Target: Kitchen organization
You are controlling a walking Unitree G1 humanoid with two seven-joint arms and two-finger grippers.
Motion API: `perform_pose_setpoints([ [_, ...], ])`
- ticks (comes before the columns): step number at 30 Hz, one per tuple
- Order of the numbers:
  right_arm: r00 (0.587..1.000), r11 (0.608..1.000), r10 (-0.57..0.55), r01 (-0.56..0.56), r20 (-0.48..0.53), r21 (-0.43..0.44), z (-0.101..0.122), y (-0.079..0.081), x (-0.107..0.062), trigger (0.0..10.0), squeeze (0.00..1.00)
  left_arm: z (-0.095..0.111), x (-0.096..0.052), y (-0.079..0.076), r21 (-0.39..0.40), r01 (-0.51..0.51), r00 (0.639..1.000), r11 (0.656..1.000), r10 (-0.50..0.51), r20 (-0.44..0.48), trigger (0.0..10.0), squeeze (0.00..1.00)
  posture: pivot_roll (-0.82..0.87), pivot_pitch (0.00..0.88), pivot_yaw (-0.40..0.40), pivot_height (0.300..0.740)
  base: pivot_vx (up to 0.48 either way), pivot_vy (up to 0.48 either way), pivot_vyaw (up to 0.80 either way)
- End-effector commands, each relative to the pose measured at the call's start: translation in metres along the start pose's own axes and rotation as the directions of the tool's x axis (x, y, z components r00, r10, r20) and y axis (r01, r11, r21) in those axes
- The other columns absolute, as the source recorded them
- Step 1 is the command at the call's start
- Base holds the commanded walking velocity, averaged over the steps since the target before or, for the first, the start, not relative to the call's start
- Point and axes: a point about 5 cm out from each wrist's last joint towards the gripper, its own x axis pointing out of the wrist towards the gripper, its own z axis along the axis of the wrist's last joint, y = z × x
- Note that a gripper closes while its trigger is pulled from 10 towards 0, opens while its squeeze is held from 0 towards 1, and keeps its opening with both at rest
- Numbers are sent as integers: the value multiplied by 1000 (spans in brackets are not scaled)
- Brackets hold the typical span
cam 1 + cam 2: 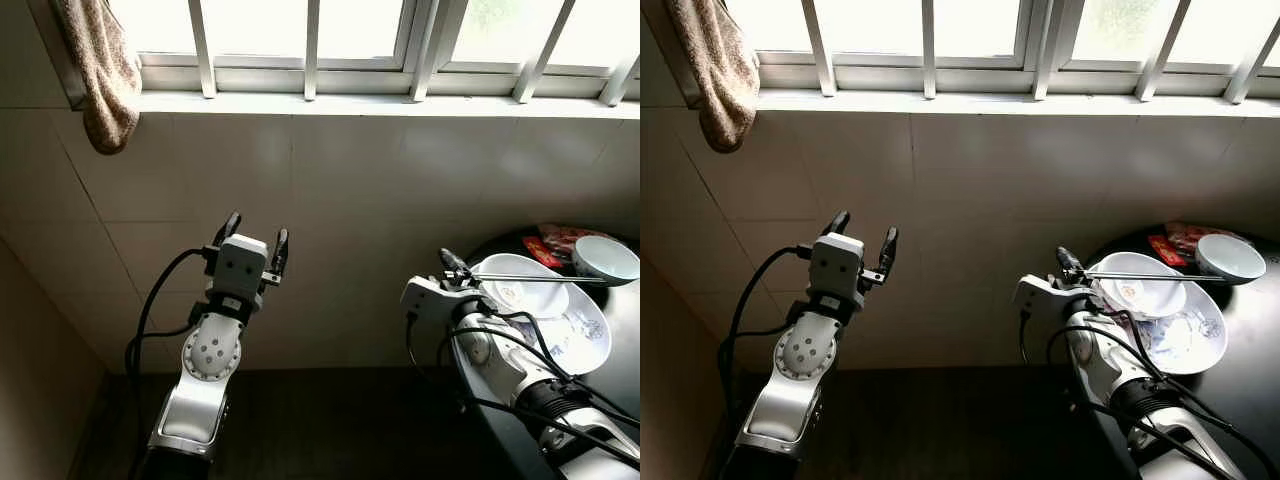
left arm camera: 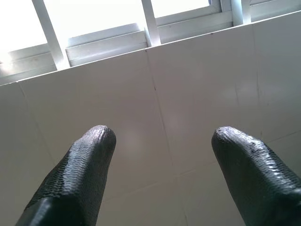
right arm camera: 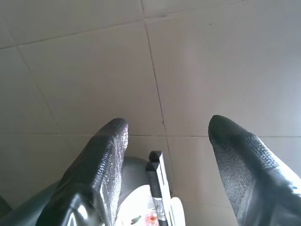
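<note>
Left eye view: the left hand (image 1: pixel 256 240) is raised toward the tiled wall (image 1: pixel 350 200), fingers spread and empty, probably just waiting. The right hand (image 1: pixel 450 265) hovers at the dark tabletop (image 1: pixel 625 330) edge beside stacked white plates (image 1: pixel 560 330), a bowl (image 1: pixel 603 258) and a long metal utensil (image 1: pixel 530 279) laid across them (likely what needs sorting).

Right eye view: same scene; a cloth (image 1: pixel 715 70) hangs by the window (image 1: pixel 930 40).

Left wrist view: released fingertips (image 2: pixel 89 155) frame only wall and window bars.

Right wrist view: released fingertips (image 3: pixel 106 155) straddle the utensil's dark handle (image 3: pixel 157 188), not yet gripping.
</note>
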Motion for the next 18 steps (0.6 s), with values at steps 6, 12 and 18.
perform_pose_setpoints([
  [6,999,998,-39,38,-14,-49,-5,-12,8,10000,0,1,1,-2,9,18,1000,1000,-18,-5,10000,0,98,0,-56,740,0,0,0],
  [12,998,994,-60,58,-22,-94,-9,-15,9,10000,0,1,0,-2,9,18,1000,1000,-18,-6,10000,0,98,0,-57,740,0,0,0],
  [18,998,997,-38,34,-57,-73,-14,-13,10,10000,0,1,0,-3,8,20,1000,1000,-20,-7,10000,0,103,0,-60,740,0,0,0],
])
